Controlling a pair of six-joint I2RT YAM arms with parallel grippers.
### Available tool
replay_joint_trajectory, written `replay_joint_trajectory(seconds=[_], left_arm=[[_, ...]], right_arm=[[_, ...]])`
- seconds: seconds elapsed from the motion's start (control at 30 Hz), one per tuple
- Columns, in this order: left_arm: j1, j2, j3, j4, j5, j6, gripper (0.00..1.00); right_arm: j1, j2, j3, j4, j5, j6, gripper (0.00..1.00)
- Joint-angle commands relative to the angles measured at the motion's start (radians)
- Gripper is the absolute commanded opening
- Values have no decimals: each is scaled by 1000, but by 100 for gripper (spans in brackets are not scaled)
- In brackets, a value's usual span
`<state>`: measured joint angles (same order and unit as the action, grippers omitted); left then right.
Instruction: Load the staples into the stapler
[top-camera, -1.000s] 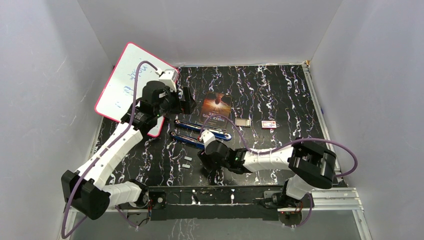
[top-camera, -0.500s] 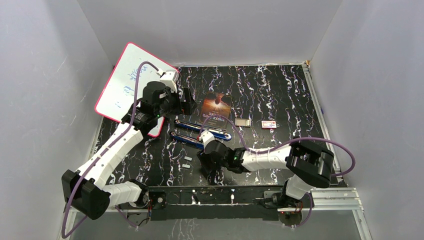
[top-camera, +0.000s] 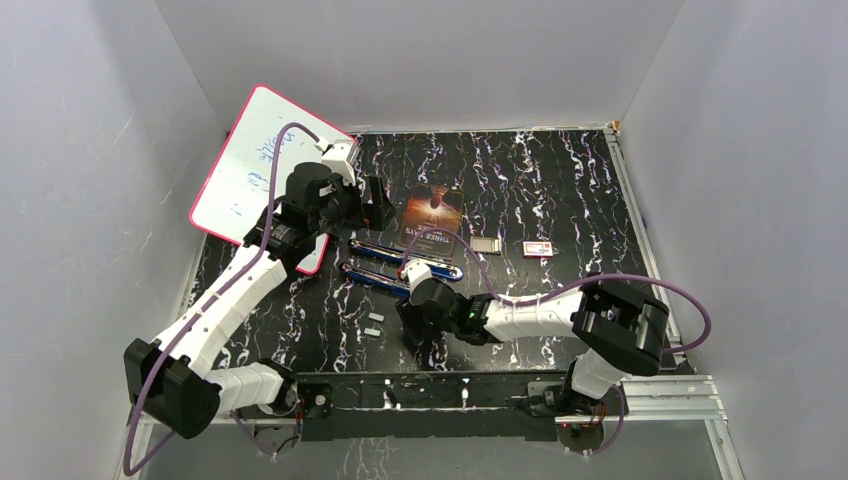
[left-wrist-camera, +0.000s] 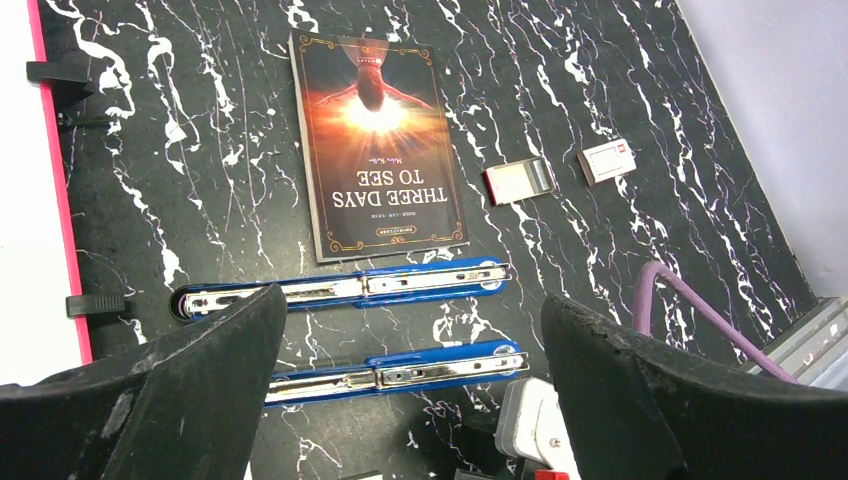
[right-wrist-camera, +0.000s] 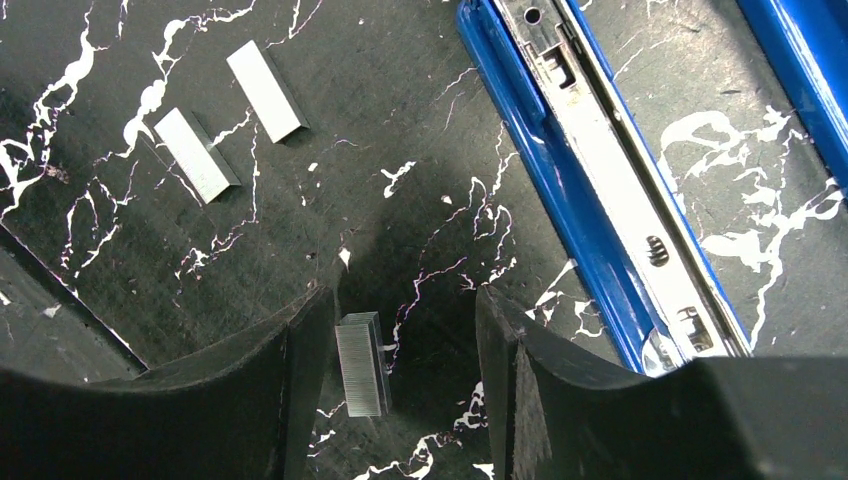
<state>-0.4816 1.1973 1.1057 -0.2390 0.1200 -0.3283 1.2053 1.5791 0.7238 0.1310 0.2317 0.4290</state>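
Two blue staplers lie opened flat as long bars with their metal channels up, one (top-camera: 405, 256) (left-wrist-camera: 340, 288) behind the other (top-camera: 375, 278) (left-wrist-camera: 392, 368). The nearer bar also shows in the right wrist view (right-wrist-camera: 590, 190). Three silvery staple strips lie on the mat. Two of them (right-wrist-camera: 265, 90) (right-wrist-camera: 196, 154) are loose at the left (top-camera: 375, 324). The third (right-wrist-camera: 360, 365) sits between my right gripper's (right-wrist-camera: 405, 380) (top-camera: 412, 335) open fingers, against the left finger and apart from the right one. My left gripper (left-wrist-camera: 410, 305) (top-camera: 372, 205) hangs open and empty above the staplers.
A book (top-camera: 434, 212) (left-wrist-camera: 380, 140) lies behind the staplers. A small flat case (top-camera: 486, 245) (left-wrist-camera: 520, 180) and a small red-and-white box (top-camera: 538, 249) (left-wrist-camera: 607, 161) lie to its right. A pink-rimmed whiteboard (top-camera: 240, 170) leans at the back left.
My right gripper has shifted only slightly near the staple strips. The left arm has barely moved.
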Motion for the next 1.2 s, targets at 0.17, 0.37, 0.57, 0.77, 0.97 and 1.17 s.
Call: replay_joint_trajectory(seconds=[0.17,0.37,0.57,0.77,0.97,1.17], left_arm=[[3,-13,-3,17,25,8,98],[3,-10,-4,20,34,7,98],[3,-6,0,22,39,5,98],[3,-2,-2,23,39,6,98],[3,-4,-7,24,39,4,98],[3,-6,-12,23,36,6,98]], right_arm=[[-4,-26,-30,-41,-24,43,62],[-6,-27,-36,-60,-28,50,61],[-10,-36,-49,-69,-34,55,61],[-12,-49,-62,-79,-34,62,61],[-12,-56,-74,-86,-38,69,61],[-12,-66,-90,-97,-44,81,60]])
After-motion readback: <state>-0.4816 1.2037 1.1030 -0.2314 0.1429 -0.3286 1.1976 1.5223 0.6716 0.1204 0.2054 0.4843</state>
